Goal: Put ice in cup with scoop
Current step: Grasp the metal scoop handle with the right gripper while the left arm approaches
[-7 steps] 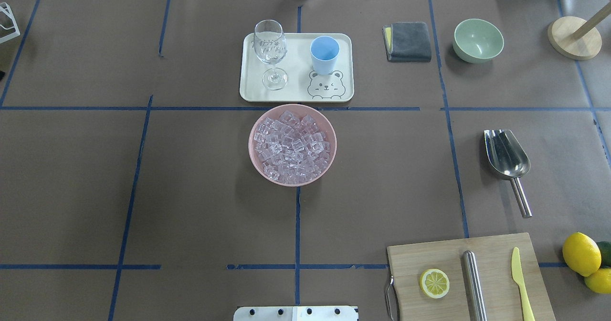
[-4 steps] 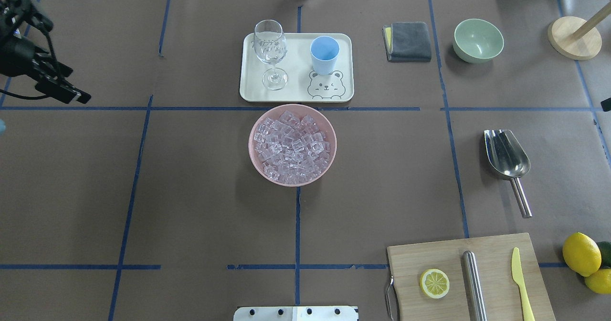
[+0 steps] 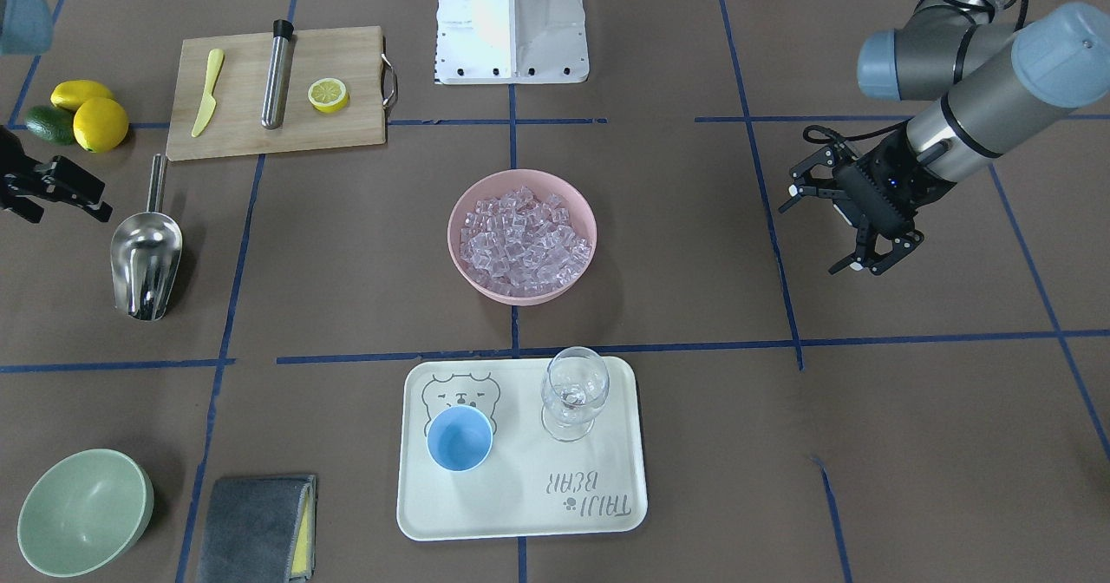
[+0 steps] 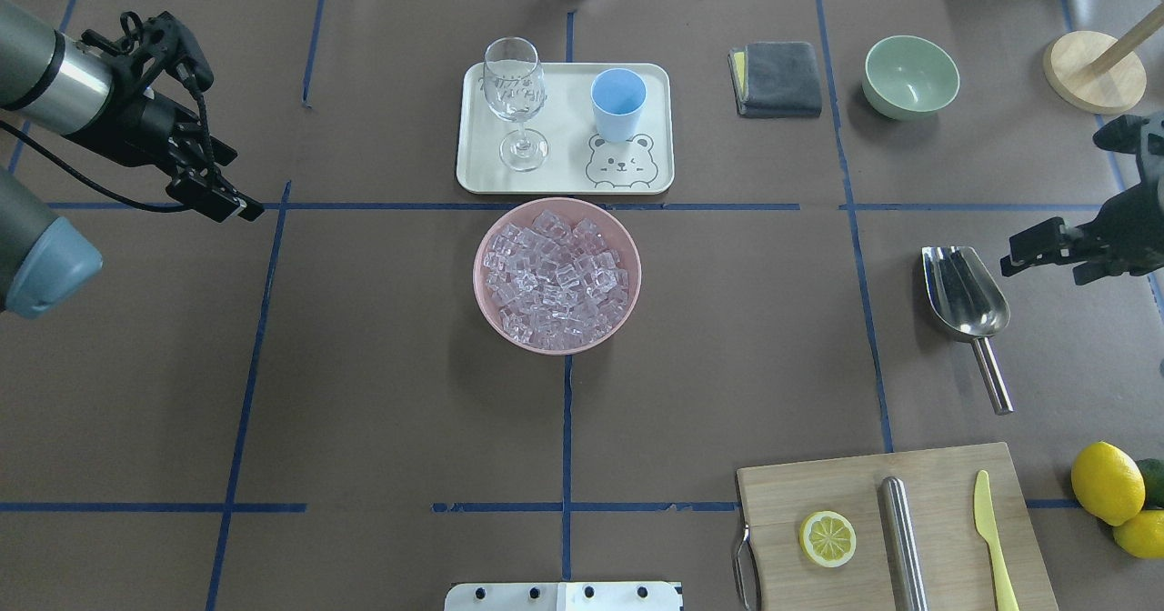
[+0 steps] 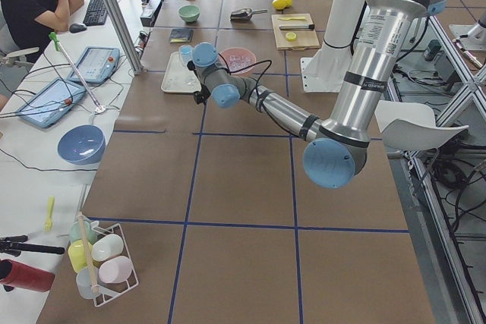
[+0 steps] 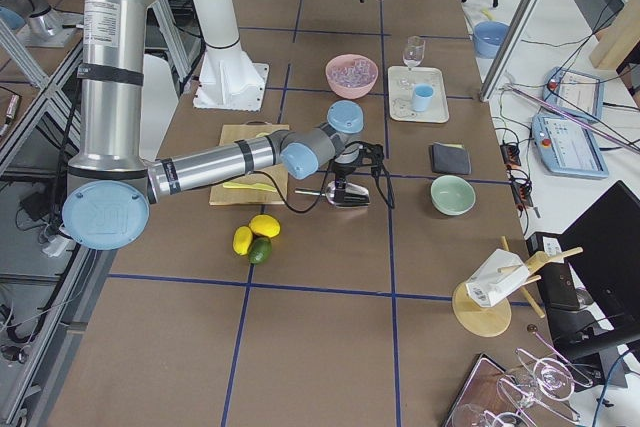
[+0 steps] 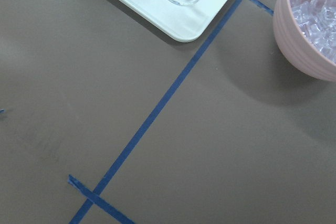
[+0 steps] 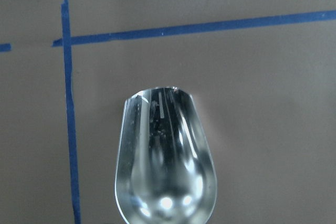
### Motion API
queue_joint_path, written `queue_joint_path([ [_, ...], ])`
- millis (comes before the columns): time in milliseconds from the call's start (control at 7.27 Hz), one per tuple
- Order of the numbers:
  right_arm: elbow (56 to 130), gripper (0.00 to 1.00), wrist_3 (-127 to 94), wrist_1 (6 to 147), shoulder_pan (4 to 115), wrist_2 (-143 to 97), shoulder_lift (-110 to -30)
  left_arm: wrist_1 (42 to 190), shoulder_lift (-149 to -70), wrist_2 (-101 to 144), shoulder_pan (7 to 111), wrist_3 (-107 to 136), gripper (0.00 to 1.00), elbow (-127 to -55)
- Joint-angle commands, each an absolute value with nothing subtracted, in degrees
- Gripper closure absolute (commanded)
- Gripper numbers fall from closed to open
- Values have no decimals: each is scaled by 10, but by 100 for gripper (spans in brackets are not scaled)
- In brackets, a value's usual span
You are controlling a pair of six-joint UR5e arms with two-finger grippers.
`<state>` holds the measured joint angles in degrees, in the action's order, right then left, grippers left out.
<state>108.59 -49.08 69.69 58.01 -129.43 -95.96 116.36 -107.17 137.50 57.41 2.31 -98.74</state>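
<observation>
The scoop (image 4: 966, 297) is laid flat on the bench (image 4: 364, 365) at the robot's right side, its trough pointed away from the robot and its rod handle pointed toward it; it is gripped by nothing; the right claw (image 4: 1053, 200) is held above the bench just beside the trough, its fingers spread apart and empty, and in the right wrist view the shiny trough is seen directly below the camera, open end up in that view; the ice (image 4: 556, 276) is heaped in a pink bowl (image 4: 480, 275) set at the middle of the bench, on a blue tape line; the cup (image 4: 618, 102) is stood upright and empty on a cream tray (image 4: 564, 161) just beyond the pink bowl, with a bear drawn on the tray in front of it; a wine glass (image 4: 516, 93) is stood on the same tray, beside the cup and apart from it; the left claw (image 4: 227, 143) is held over the bench well to the left of the tray, its fingers spread wide with nothing between them; in the left wrist view the tray corner, the foot of the wine glass and the side of the pink bowl are shown
</observation>
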Motion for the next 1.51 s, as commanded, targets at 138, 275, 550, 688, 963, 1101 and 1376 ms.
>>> queue_joint_path([
  [138, 1119, 0, -519, 688, 492, -1260, -1006, 1170, -1080, 1373, 561, 31, 0, -983],
  [275, 1115, 1, -520, 687, 461, -1228, -1005, 1170, -1080, 1373, 561, 34, 0, -983],
  [550, 1102, 5, -521, 686, 442, -1217, -998, 1170, -1080, 1372, 560, 34, 0, -982],
  [688, 1098, 5, -518, 686, 437, -1217, -998, 1169, -1080, 1372, 559, 34, 0, -981],
  [963, 1087, 22, -515, 686, 428, -1214, -998, 1169, -1080, 1371, 556, 34, 0, -981],
  [1101, 1081, 32, -514, 686, 428, -1214, -997, 1170, -1080, 1371, 556, 34, 0, -981],
  [1376, 1083, 48, -512, 686, 428, -1215, -997, 1169, -1080, 1371, 556, 34, 0, -983],
])
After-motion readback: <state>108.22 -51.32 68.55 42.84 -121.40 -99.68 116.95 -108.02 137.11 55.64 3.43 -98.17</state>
